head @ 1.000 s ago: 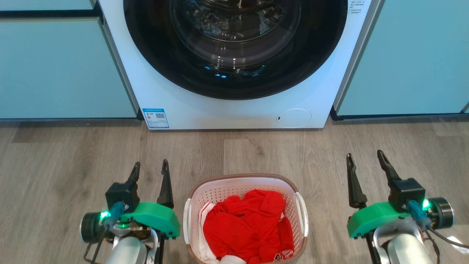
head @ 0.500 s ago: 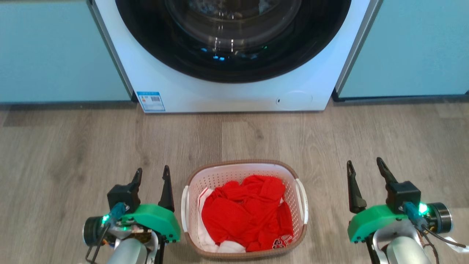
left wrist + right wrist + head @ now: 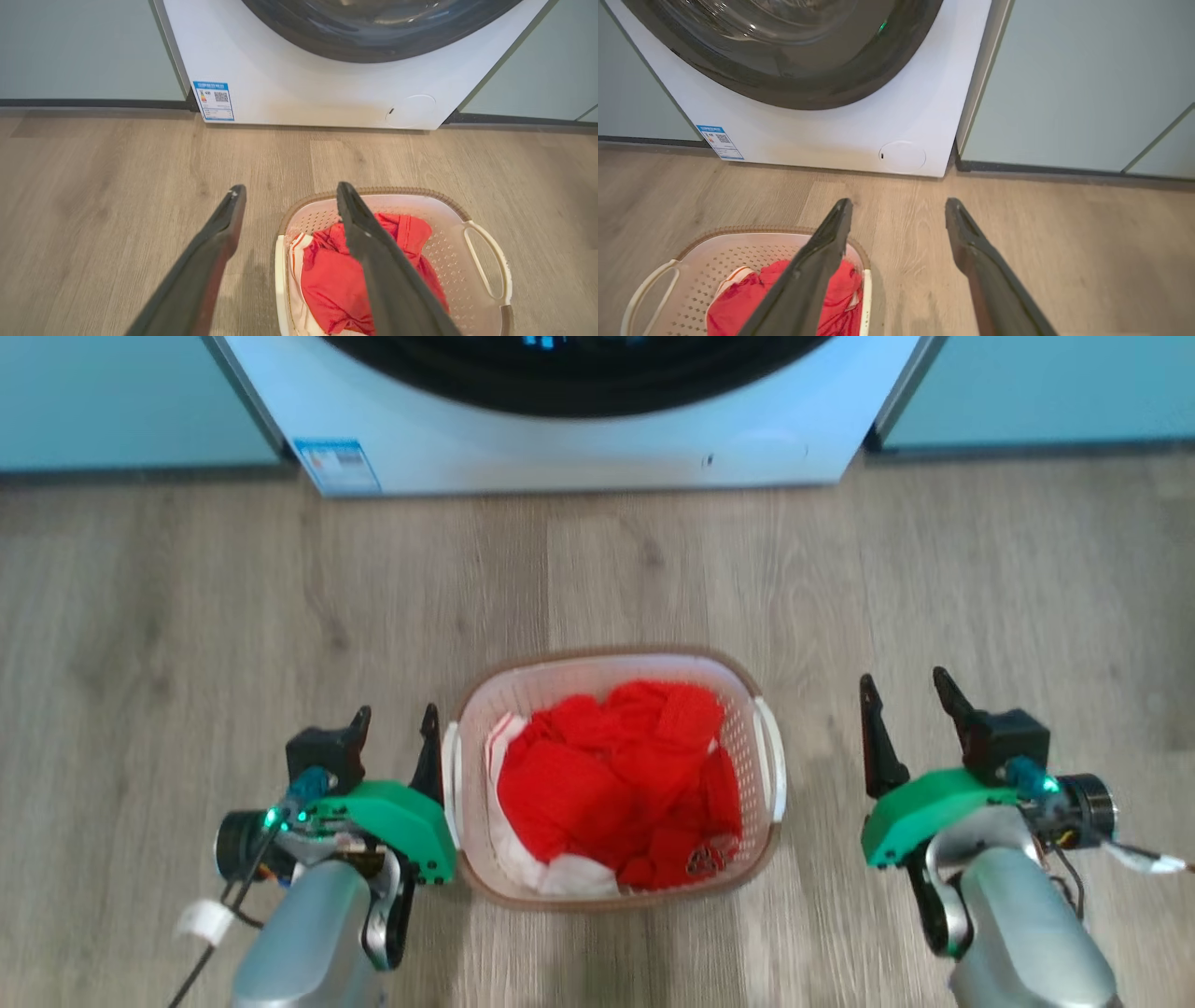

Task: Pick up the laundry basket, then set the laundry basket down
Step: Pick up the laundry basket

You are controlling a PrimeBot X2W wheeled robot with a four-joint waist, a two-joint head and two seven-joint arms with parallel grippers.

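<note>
**Head view.** Found the laundry basket [image 3: 560, 689] upright on the wooden floor [image 3: 187, 616], centred, near the robot and well short of the white washing machine [image 3: 560, 439] at the far edge. Noted a heap of red clothing [image 3: 616, 775] inside, with white fabric [image 3: 569, 877] under it at the near left. Recorded the left gripper [image 3: 395, 717] just beside the basket's left handle [image 3: 451, 775], fingers parted, nothing between them. Cannot tell whether the right finger touches that handle. Recorded the right gripper [image 3: 902, 681] apart from the right handle [image 3: 775, 756], bare floor between, likewise spread and empty.

**Left wrist view.** Gained here: the lower door glass [image 3: 373, 28], the blue label [image 3: 214, 100] at the machine's lower left corner in sharp detail, and pale cabinet fronts [image 3: 84, 46] on either side. Seen the two fingers [image 3: 210, 261] moderately spread, one over bare floor, the other crossing the basket's left half in the picture. Height above the rim not determinable. Gripping nothing.

**Right wrist view.** Gained here: the round cover [image 3: 902, 156] at the machine's lower right, sharp. Seen the fingers [image 3: 817, 261] similarly spread, the left one overlapping the basket's far right corner, the right one over floor. Empty.
</note>
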